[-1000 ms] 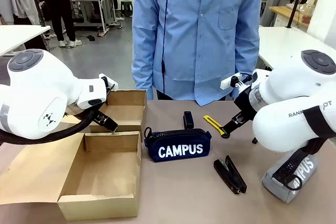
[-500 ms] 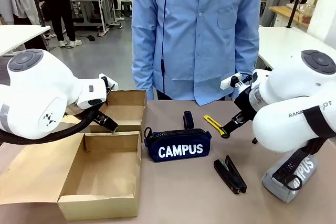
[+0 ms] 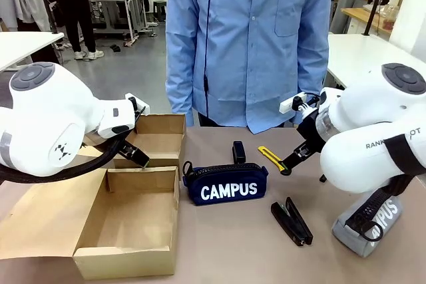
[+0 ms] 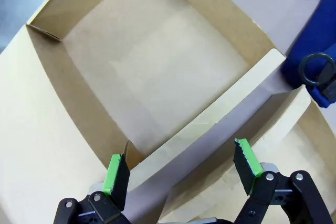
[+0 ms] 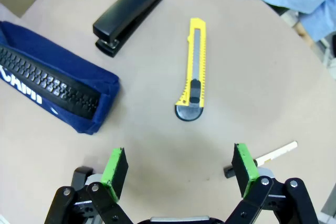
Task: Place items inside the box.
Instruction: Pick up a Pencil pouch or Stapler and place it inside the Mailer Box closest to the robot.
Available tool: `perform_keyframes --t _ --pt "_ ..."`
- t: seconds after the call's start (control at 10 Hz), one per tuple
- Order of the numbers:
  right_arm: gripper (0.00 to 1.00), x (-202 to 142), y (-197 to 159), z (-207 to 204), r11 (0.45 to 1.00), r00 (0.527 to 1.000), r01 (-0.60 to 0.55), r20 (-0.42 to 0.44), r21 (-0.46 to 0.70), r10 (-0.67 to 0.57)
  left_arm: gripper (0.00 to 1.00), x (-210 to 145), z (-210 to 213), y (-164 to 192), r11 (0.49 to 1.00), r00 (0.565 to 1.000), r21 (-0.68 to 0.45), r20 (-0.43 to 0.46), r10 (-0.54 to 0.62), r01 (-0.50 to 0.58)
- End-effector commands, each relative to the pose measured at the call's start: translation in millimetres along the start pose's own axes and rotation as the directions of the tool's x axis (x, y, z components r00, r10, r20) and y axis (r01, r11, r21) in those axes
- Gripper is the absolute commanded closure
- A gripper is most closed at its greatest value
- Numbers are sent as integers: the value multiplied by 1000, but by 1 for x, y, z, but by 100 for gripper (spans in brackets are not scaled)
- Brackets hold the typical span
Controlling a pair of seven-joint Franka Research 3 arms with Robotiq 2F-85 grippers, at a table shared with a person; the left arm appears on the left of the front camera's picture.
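The open cardboard box (image 3: 100, 247) stands at the table's left, with a second cardboard tray (image 3: 174, 124) behind it. My left gripper (image 3: 135, 156) hovers open over the wall between them (image 4: 181, 166), holding nothing. The navy "CAMPUS" pouch (image 3: 226, 184) (image 4: 315, 35) (image 5: 47, 82) lies mid-table. Behind it sits a small black block (image 3: 238, 151), which looks like a small stapler (image 5: 128, 17) in the right wrist view. The yellow-black utility knife (image 3: 271, 157) (image 5: 193, 72) lies just ahead of my open, empty right gripper (image 3: 291, 162) (image 5: 178, 169). A black stapler (image 3: 291, 221) and the grey pouch (image 3: 369, 224) lie at the front right.
A person in a blue shirt (image 3: 249, 44) stands at the table's far edge, hands out of view. The box's long flap (image 3: 40, 217) lies open to the left. Bare tabletop (image 3: 233, 251) stretches in front of the navy pouch.
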State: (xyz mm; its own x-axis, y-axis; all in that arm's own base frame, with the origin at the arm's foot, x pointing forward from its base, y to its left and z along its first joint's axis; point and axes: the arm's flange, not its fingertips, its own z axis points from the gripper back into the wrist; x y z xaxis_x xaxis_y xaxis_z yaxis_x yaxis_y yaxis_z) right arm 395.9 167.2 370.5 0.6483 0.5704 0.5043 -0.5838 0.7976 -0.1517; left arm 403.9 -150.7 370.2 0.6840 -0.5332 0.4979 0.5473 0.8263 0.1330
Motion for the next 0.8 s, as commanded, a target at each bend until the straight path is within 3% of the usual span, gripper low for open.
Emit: perform_keyframes --t 0.0,0.1,0.2,0.3,0.4,0.5,0.6,0.7 --pt "0 0 0 0 1000 1000 0 0 0 0 0 0 0 0 1000 1000 0 0 0 0" --pt "0 2 -1 9 1000 1000 -5 -20 -15 5 0 0 0 0 1000 1000 0 0 0 0" --pt "0 7 -1 34 1000 998 -3 -63 15 4 0 8 27 0 999 1000 -44 3 -10 10" --pt "0 13 -6 80 996 997 66 -47 63 -63 0 11 66 8 989 1000 -147 3 -5 5" --pt "0 15 -16 143 964 968 249 -58 93 -244 0 12 118 22 971 995 -227 41 88 -76" --pt "0 1 -29 194 919 939 343 -57 193 -338 0 4 157 35 940 993 -321 3 122 -115" --pt "0 -20 -53 233 840 858 513 -80 177 -508 0 -13 182 54 897 989 -419 -8 149 -138" --pt "0 -54 -83 264 753 782 612 -46 244 -621 0 -40 198 88 810 982 -565 -4 187 -157"
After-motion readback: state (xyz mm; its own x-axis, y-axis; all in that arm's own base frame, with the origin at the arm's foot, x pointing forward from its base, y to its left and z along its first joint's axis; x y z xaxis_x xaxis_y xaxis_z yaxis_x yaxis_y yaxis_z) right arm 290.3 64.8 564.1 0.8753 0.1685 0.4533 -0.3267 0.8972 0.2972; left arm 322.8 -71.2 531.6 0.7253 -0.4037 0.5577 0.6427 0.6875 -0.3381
